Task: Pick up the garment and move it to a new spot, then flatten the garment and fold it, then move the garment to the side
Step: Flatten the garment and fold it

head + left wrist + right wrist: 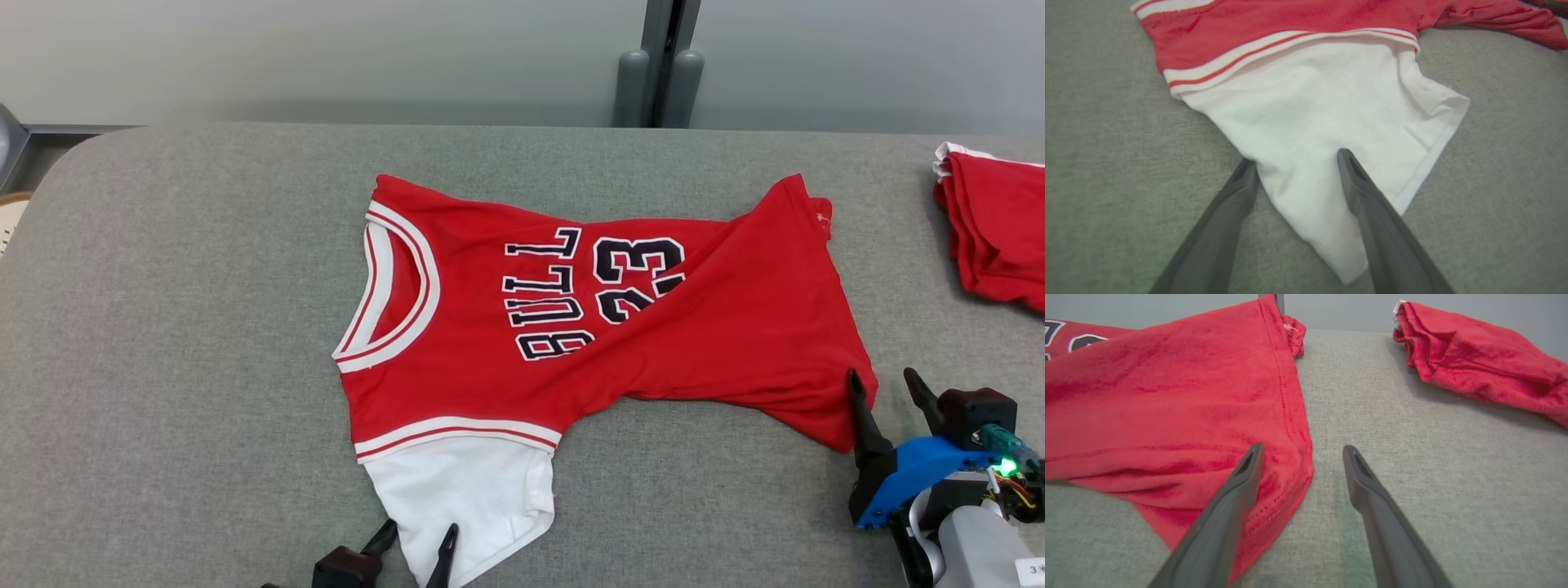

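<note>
We log: left gripper apart astride white sleeve edge; right gripper apart at garment hem corner; open table leftward.

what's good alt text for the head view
A red jersey printed BULL 23 lies wrinkled, partly folded over itself, on a grey padded table. The open left gripper sits at its white sleeve, the open right gripper at its hem corner. Another red garment lies at the right edge.
</note>
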Controlling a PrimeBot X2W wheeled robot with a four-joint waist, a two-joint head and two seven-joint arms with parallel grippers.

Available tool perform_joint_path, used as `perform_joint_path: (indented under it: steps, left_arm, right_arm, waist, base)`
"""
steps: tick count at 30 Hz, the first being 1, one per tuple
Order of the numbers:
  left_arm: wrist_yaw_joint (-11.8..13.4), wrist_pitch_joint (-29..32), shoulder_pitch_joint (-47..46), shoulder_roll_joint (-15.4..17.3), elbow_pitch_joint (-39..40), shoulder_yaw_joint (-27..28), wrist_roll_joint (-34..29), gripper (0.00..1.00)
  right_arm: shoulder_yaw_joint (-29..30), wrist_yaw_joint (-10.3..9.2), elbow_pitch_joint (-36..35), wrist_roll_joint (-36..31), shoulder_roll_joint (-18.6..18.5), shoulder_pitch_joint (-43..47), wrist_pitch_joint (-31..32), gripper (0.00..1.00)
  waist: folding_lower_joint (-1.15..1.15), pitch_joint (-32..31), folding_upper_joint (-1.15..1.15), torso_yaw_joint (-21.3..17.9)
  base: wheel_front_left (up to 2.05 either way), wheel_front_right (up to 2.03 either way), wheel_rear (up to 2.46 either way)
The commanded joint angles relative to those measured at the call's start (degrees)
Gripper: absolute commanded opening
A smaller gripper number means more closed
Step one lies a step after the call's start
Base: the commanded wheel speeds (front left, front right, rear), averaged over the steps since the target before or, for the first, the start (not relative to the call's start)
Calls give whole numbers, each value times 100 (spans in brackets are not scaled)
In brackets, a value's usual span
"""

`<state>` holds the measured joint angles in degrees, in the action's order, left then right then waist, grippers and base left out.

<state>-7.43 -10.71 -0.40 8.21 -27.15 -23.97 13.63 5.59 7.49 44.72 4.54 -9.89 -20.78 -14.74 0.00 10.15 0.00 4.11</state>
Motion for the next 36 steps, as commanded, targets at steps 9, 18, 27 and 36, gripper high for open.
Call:
perform_joint_path:
  steps: [9, 18, 27, 36]
  left_arm:
    - [-4, -38, -182, -31, -169, -123, 80, 100]
    - [-4, -125, -291, -80, -242, -248, 161, 0]
    - [-4, -338, -522, -80, 22, -205, 451, 0]
    - [11, -401, -1391, 116, 597, 253, 747, 0]
  right_arm:
    - [-162, 1, 1015, -38, -116, -504, 20, 100]
    - [-531, 1, 1412, 174, -26, -744, -10, 0]
    - [-770, 1, 135, 486, -109, -393, -46, 0]
    - [-989, 1, -1374, 758, -113, -251, -48, 0]
  waist:
    - [0, 120, 0, 59]
    - [0, 154, 0, 51]
    - [0, -22, 0, -43]
    - [0, -67, 0, -142]
  base:
    - [0, 0, 0]
    - [0, 0, 0]
    - [0, 0, 0]
    - [0, 0, 0]
